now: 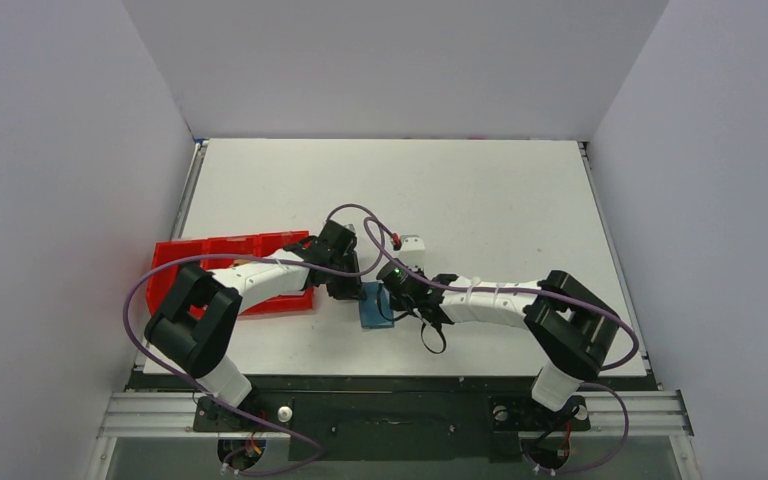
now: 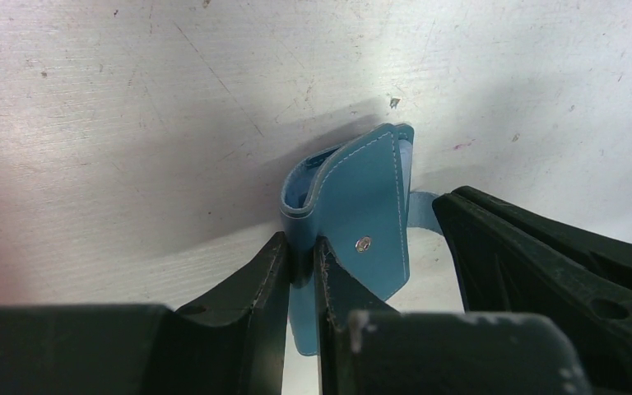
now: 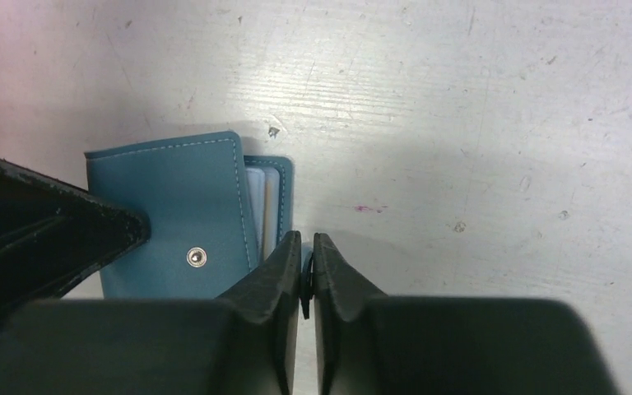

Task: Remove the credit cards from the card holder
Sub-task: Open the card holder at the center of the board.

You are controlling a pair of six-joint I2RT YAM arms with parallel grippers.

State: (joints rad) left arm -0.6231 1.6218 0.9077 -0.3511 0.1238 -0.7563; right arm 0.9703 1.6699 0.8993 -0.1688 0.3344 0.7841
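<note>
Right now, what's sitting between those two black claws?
The blue card holder. The top view shows it between the left gripper and right gripper; the left wrist view shows the left one pinching its folded spine.

From above we see good part of card holder (image 1: 370, 317); left hand (image 1: 348, 292), right hand (image 1: 386, 300) cover rest. Inside, credit cards (image 3: 265, 202) show as thin edges; colours, count unreadable. We cannot tell whether right hand pinches holder's edge. Red tray (image 1: 192, 256) partly under left arm (image 1: 260, 277).

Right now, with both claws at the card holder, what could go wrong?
The left claw pinches only the folded spine of the card holder, so it may slip out. The right claw is shut near the cards, seemingly on none of them; pulling may drag the holder instead.
</note>
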